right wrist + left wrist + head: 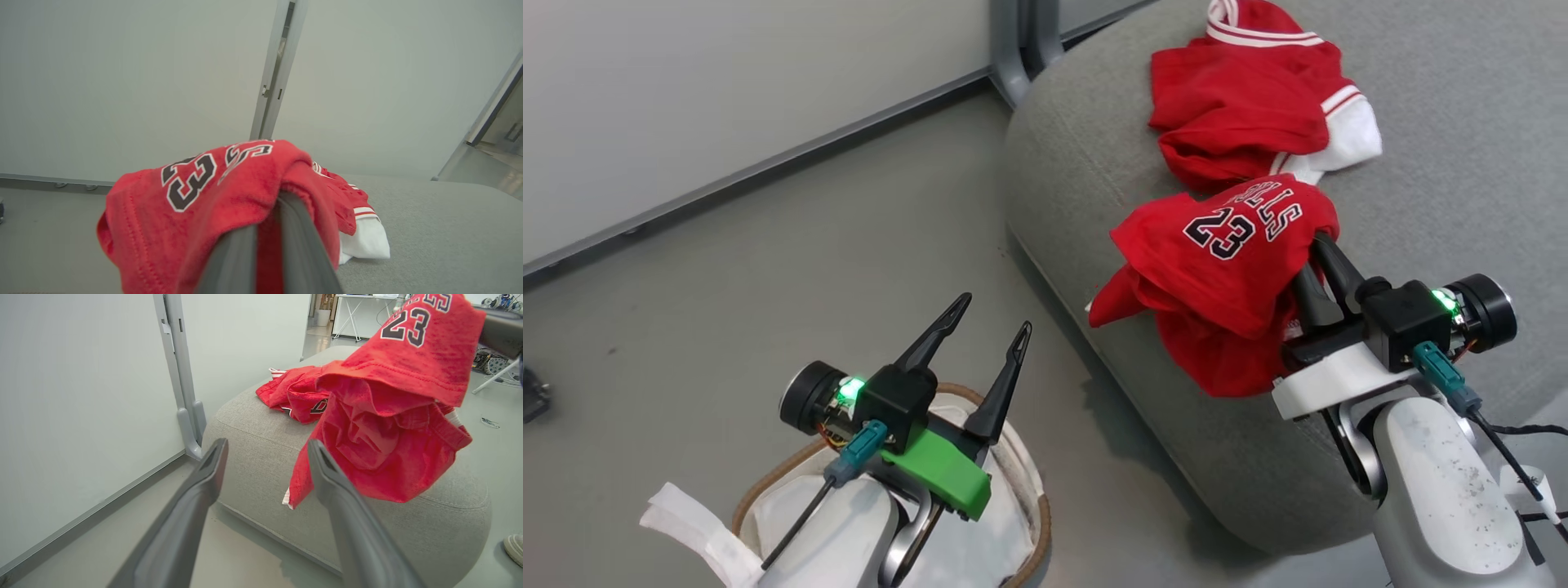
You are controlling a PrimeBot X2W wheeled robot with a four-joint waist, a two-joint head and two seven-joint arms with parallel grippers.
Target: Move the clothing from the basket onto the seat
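The number "23" is printed in dark, white-edged figures on the red clothing (1176, 269); beside it, lettering ending "LLS" is partly folded away.

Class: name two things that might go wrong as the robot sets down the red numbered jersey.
The red numbered jersey, pinched by the right gripper, hangs over the rounded edge of the light grey fabric seat; released here, it may slide to the floor. Its cloth drapes over the dark fingers, so it may snag and be dragged back off.
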